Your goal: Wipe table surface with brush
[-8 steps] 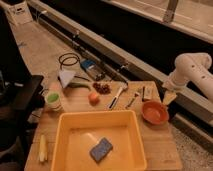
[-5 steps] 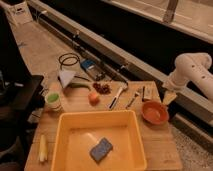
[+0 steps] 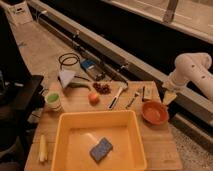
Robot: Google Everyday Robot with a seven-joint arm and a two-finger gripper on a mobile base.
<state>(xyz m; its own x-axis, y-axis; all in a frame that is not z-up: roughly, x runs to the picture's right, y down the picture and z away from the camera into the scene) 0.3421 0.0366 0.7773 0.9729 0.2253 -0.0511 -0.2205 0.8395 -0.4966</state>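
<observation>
- The gripper (image 3: 169,97) hangs at the right of the frame, just off the upper right corner of the table surface (image 3: 80,106). It carries nothing that I can make out, and I cannot tell whether it is set wide or narrow.
- The brush (image 3: 116,98) lies flat on the planks at centre frame, slanting from upper right to lower left. Its pale end seems to point up-frame and its dark handle down-frame, though the view is too soft to be sure.
- The brush lies left of the gripper and well apart from it. A fork-like utensil (image 3: 133,98) and a small dark object (image 3: 146,93) lie between them, and an orange bowl (image 3: 154,111) sits lower right of that line.
- The step in hand looks like the reach for the brush.
  - Travel leftward above the utensil and the bowl, not through them.
  - Then descend straight over the dark handle.
- Turn the wrist so the grasp closes across the slanted shaft, not along it.
- Take the handle end, so the pale end stays free to sweep.
- An orange fruit (image 3: 93,97) lies just left of the brush and the yellow tub (image 3: 127,116) just below it. Keep the descent narrow so that neither is nudged.
</observation>
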